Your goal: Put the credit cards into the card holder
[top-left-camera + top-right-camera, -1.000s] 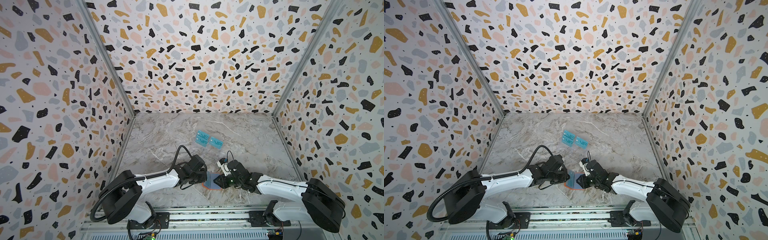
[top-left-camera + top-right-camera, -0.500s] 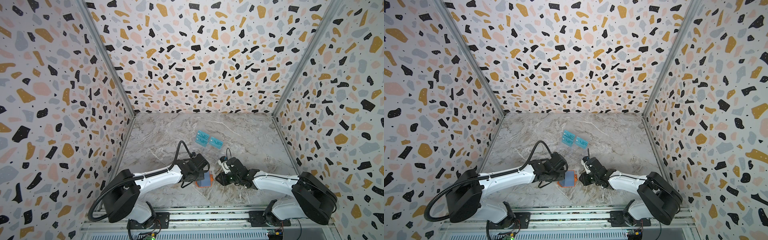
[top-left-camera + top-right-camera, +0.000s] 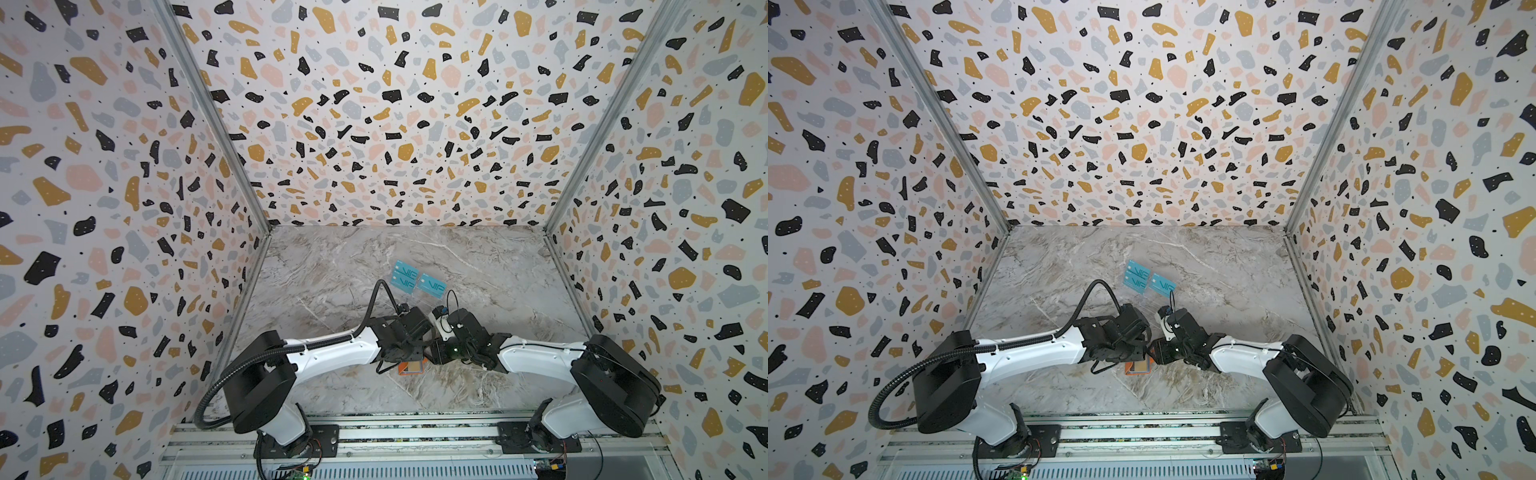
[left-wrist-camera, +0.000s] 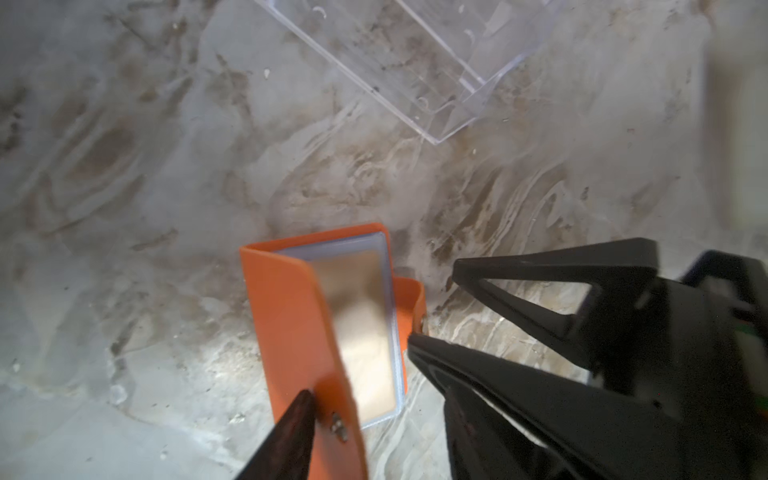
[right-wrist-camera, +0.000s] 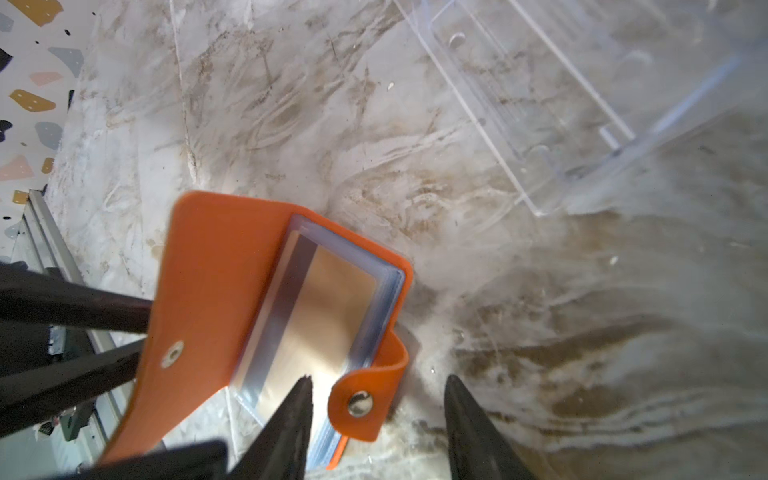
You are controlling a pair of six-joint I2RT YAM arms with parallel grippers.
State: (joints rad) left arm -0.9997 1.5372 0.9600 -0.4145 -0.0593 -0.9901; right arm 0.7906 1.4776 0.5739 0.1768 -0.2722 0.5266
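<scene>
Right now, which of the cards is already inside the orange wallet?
The gold-tan card: it shows behind the clear sleeve of the open orange card holder. The teal VIP cards stand well apart from it, none of them in the holder.

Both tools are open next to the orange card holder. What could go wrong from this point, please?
The card holder stands half open and neither the left tool nor the right tool grips it, so its cover may fall shut over the sleeves.
The snap tab appears between the right tool's fingers; a careless move could catch it and drag the holder.
The clear rack is close by; an arm might knock it.
</scene>
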